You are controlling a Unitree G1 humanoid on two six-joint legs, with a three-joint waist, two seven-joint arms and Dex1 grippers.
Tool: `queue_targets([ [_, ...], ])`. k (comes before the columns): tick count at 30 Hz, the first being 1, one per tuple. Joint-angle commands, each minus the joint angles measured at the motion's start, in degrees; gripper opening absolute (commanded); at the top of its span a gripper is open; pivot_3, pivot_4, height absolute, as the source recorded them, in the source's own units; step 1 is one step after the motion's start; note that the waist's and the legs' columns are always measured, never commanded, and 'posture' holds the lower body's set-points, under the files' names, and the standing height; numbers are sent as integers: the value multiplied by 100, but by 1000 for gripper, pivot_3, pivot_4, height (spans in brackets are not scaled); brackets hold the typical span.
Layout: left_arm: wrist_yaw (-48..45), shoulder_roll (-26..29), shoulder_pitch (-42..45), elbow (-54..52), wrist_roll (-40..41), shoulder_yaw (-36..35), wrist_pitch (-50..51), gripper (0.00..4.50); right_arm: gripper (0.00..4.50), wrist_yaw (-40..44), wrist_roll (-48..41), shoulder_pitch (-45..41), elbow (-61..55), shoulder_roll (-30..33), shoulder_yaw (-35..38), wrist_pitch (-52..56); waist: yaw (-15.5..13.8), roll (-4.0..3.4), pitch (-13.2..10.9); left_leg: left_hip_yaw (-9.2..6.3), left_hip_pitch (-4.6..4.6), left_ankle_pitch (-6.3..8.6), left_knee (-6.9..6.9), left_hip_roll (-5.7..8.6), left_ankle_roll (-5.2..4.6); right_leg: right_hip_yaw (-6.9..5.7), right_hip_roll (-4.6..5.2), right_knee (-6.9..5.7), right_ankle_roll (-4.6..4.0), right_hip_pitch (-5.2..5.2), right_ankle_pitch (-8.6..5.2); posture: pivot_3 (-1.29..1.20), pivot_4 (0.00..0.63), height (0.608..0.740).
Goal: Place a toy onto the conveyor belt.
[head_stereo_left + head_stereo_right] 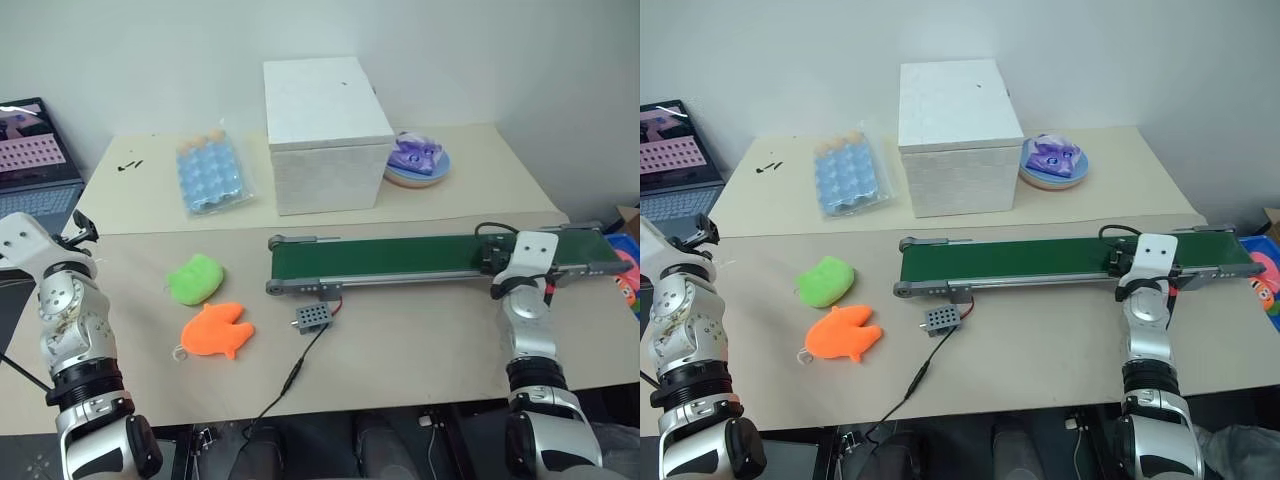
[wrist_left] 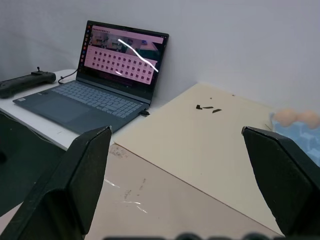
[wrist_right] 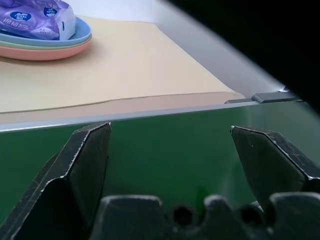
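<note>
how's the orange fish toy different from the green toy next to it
Colour: the orange fish toy is bright orange, the green toy lime green. Shape: the orange fish toy has fins and a forked outline; the green toy is a rounded lump. Place: the orange fish toy lies nearer the robot's edge of the table, the green toy just behind it. Both lie flat left of the conveyor belt, and neither is held.

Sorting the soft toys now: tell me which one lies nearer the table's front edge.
The orange fish toy. It lies closer to the table's front edge than the lime green toy, which sits just behind it.
</note>
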State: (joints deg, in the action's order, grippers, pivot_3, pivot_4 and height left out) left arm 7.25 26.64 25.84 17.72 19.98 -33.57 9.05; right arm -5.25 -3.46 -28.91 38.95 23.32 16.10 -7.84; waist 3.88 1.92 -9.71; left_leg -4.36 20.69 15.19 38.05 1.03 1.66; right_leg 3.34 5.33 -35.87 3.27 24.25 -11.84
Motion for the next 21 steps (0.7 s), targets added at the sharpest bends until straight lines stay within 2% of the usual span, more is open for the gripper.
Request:
queue_targets([
  [1, -184, 135, 187, 125, -165, 179, -195, 4458, 4500, -49, -54, -57, -106, 91, 141, -192, -1, 0, 0, 0, 0, 0, 0, 0, 0, 0, 0, 0, 0, 0, 0, 0, 150, 740],
  [3, -302, 195, 361, 494, -375, 381, -415, 4458, 4500, 41, -71, -86, -105, 143, 141, -112, -16, 0, 0, 0, 0, 0, 0, 1, 0, 0, 1, 0, 0, 0, 0, 0, 150, 740],
  [7, -384, 188, 508, 838, -482, 489, -677, 4458, 4500, 1177, -478, 9, -626, 38, -77, 45, -20, 0, 0, 1, -1, 0, 0, 2, 0, -1, 0, 6, 1, -5, 1, 0, 150, 740],
  [9, -400, 170, 531, 870, -481, 509, -716, 4458, 4500, 1958, -762, 210, -1220, 38, -279, 157, 10, 0, 0, 1, 3, 1, 0, 1, -2, 0, -2, 5, 2, 0, 1, 0, 150, 740],
  [12, -402, 154, 504, 891, -465, 514, -747, 4458, 4500, 3458, -1640, 775, -2698, 92, -697, 643, 16, 0, 0, -3, 4, 3, 0, -5, -5, 0, -7, 2, 2, 2, 1, 0, 150, 740],
  [14, -399, 127, 469, 870, -452, 515, -731, 4458, 4500, 4475, -2347, 1214, -3675, 339, -1004, 1277, 1, 0, 0, -3, 5, 3, 0, -3, -5, 0, -4, 3, 2, 4, 1, 0, 150, 740],
  [16, -461, 93, 438, 837, -419, 533, -719, 4458, 4500, 5740, -2996, 1692, -4698, 860, -1517, 1946, -30, -2, -1, -6, 4, 3, 1, -2, -5, -3, -3, 3, 3, 0, 1, 0, 150, 740],
  [18, -529, 74, 424, 822, -420, 578, -692, 4458, 4500, 6663, -3256, 1948, -5323, 1361, -2010, 2369, -70, 5, -1, -5, 2, 4, 3, 3, -7, -3, 2, 5, 7, -4, 0, 0, 150, 740],
  [21, -605, 57, 422, 804, -444, 641, -671, 4458, 4500, 7375, -3218, 2025, -5659, 1746, -2477, 2545, -134, 17, 1, -10, -2, 4, 11, 1, -7, -12, -2, 8, 7, -13, 1, 0, 150, 740],
])
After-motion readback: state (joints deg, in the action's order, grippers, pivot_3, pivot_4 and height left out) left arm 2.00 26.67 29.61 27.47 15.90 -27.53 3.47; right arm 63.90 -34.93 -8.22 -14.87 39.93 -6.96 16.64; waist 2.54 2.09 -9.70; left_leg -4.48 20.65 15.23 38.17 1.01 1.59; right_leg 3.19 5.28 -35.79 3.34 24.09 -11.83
